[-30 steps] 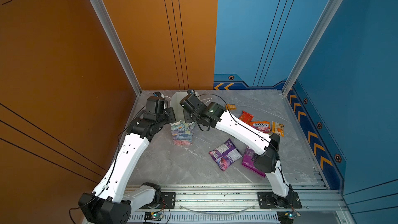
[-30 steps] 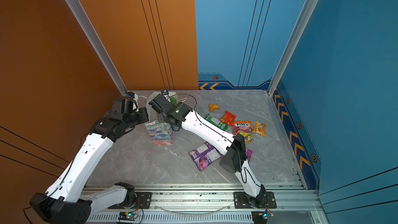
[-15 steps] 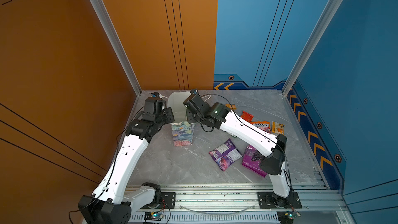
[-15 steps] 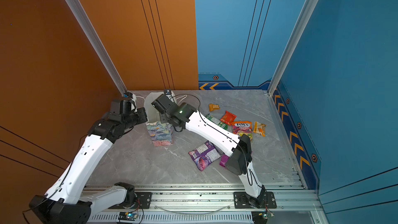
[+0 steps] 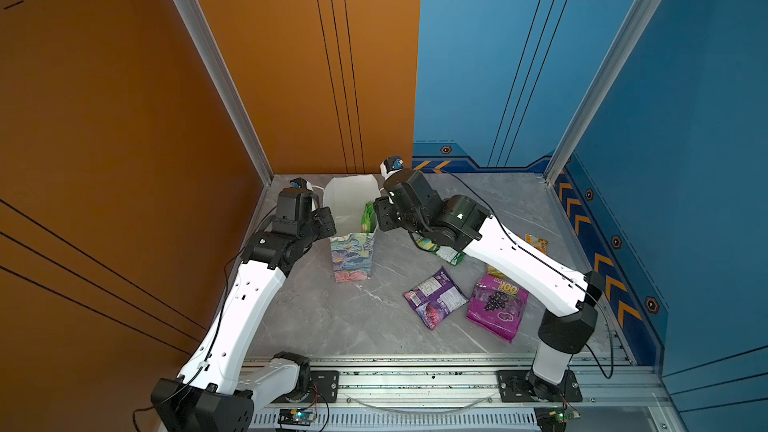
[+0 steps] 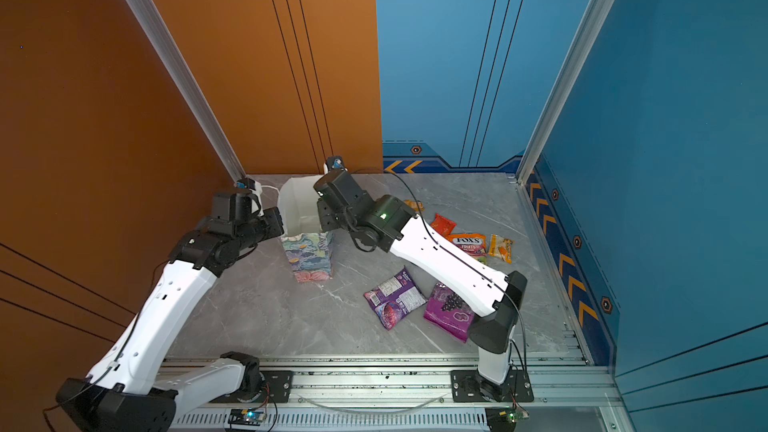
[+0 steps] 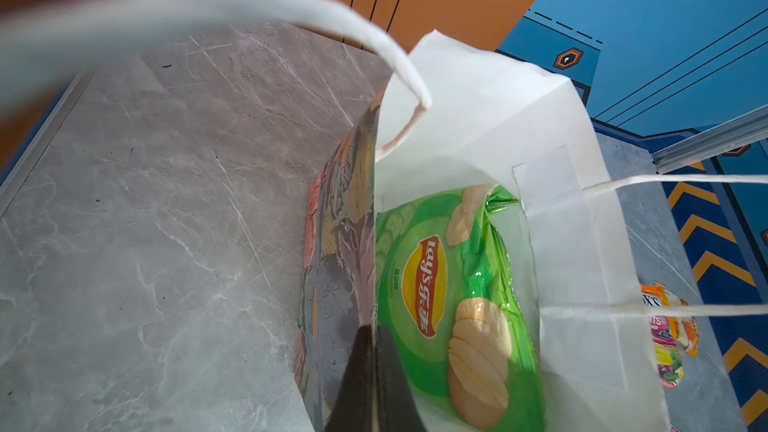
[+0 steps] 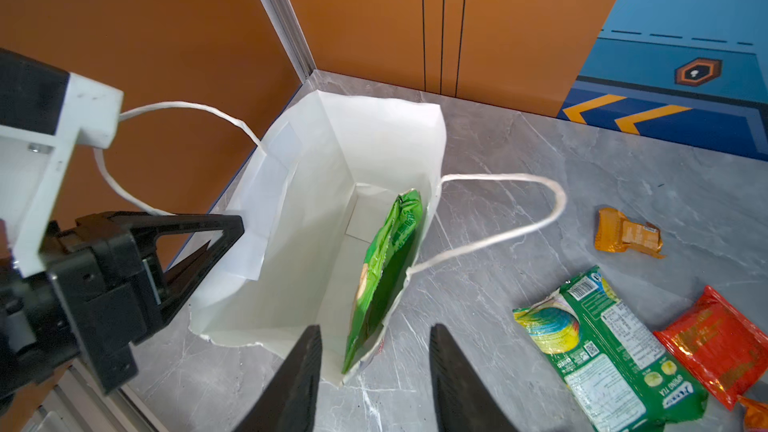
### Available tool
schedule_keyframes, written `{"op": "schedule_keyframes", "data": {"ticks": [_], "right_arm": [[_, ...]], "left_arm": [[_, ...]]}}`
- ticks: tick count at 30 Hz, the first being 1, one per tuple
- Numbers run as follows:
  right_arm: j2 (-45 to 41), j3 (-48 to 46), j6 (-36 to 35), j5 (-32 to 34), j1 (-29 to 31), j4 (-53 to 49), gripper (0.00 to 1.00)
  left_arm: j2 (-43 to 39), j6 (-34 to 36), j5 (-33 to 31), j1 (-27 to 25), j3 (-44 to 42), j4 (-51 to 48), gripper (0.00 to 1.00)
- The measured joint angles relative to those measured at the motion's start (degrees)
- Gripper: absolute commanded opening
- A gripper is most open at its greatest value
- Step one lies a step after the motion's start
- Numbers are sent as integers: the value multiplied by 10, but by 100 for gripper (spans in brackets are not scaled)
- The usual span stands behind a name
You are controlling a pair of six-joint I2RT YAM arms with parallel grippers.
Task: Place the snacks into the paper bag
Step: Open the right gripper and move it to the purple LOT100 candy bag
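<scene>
The paper bag (image 5: 351,257) (image 6: 307,257) stands upright and open at the back left, floral outside, white inside (image 8: 332,201). My left gripper (image 7: 374,334) is shut on its left wall near the rim. A green chip packet (image 7: 449,305) (image 8: 386,268) stands inside, leaning on the bag's right wall. My right gripper (image 8: 376,328) hangs open just above that wall, holding nothing. On the table to the right lie other snacks: a purple packet (image 5: 434,297), a magenta grape packet (image 5: 496,305), a green tea packet (image 8: 606,347), a red packet (image 8: 719,342), a small orange one (image 8: 627,234).
A fruit-candy packet (image 6: 467,243) and a yellow packet (image 6: 500,248) lie further right, beside my right arm (image 6: 449,268). The orange wall (image 5: 208,118) stands close behind and left of the bag. A metal rail (image 5: 415,380) runs along the table's front edge.
My right gripper has opened and drawn back to the bag's right edge, leaving the green chip packet inside. The bag now stands straighter and wider open. The left gripper keeps its hold.
</scene>
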Motion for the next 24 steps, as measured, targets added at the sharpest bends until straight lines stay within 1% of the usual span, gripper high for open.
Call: {"op": "schedule_keyframes", "data": {"ticks": [5,8,11,16,18,19,21,23,24], "right_arm": [[-98,-108,-6,1,-40,7,51],[-163,-186,0,4,-74,10,57],[-229,-271,24,8,-114,12,62],[-319,-403,96,33,-175,-10,68],[-351,-450,132,45,-191,-23,80],[-369,-476,152,52,-196,-33,81],[-405,-522,195,65,-201,-51,82],[-442,-566,235,70,-203,-71,88],[-457,-587,253,70,-204,-79,90]], "left_arm": [[1,0,7,4,0,2,0],[1,0,9,6,0,2,0],[2,0,11,9,0,2,0],[2,0,15,10,0,3,0],[2,0,15,10,0,4,0],[2,0,15,10,0,3,0],[2,0,15,10,0,4,0],[2,0,15,10,0,4,0],[2,0,15,10,0,4,0]]}}
